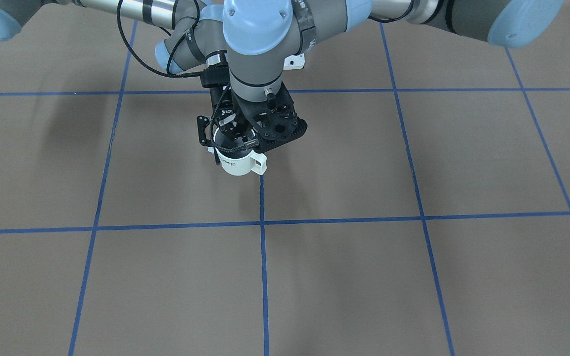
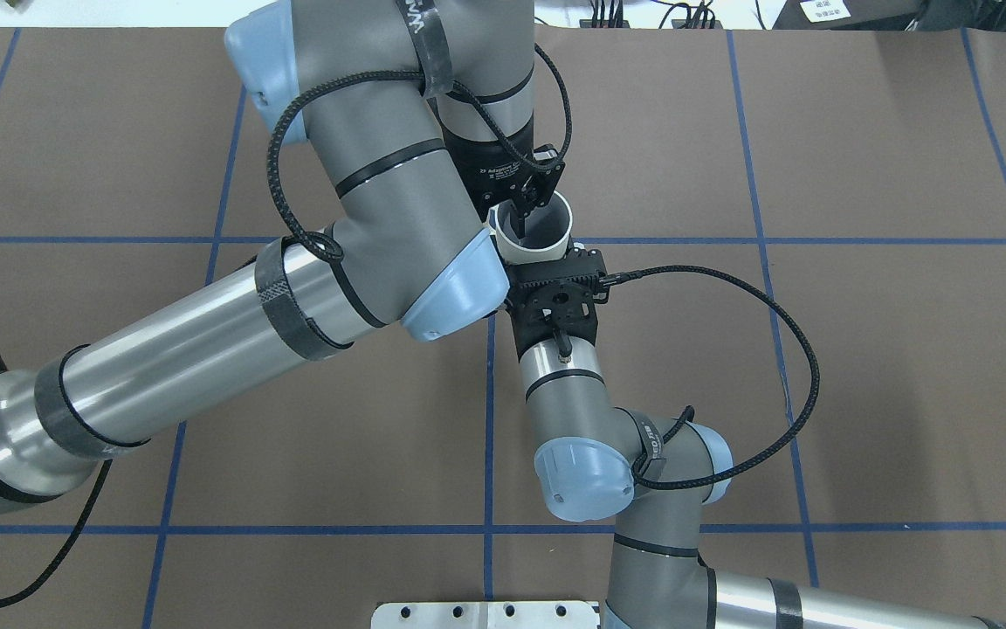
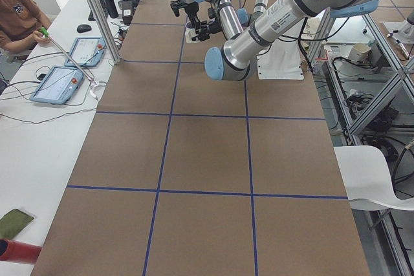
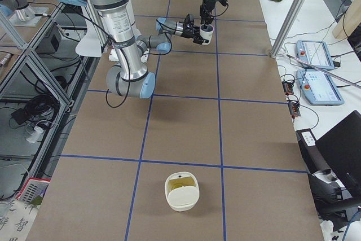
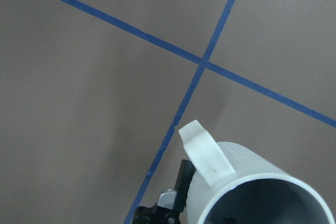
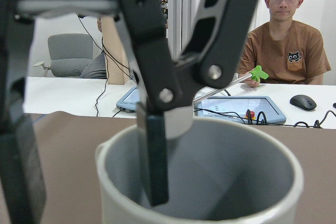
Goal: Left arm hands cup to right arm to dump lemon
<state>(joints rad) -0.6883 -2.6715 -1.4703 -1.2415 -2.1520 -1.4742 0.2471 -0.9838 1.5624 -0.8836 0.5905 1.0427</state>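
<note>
The cream-white cup (image 1: pixel 238 165) hangs above the brown table, with its handle (image 5: pixel 206 156) sticking out sideways. My left gripper (image 2: pixel 516 218) comes down from above and is closing on the rim, with one finger (image 6: pixel 155 150) inside the grey interior. My right gripper (image 1: pixel 238 153) reaches in level from the robot's side and holds the cup's body. In the right wrist view a gap shows between my left gripper's outer finger and the cup wall. The lemon is hidden.
The table (image 1: pixel 413 277) carries a blue tape grid. A white container (image 4: pixel 181 191) with something pale yellow inside stands far off toward the right end. A side desk holds tablets (image 3: pixel 61 82), and a seated person (image 6: pixel 286 40) holds a stick. A metal post (image 4: pixel 293 15) stands at the table's edge.
</note>
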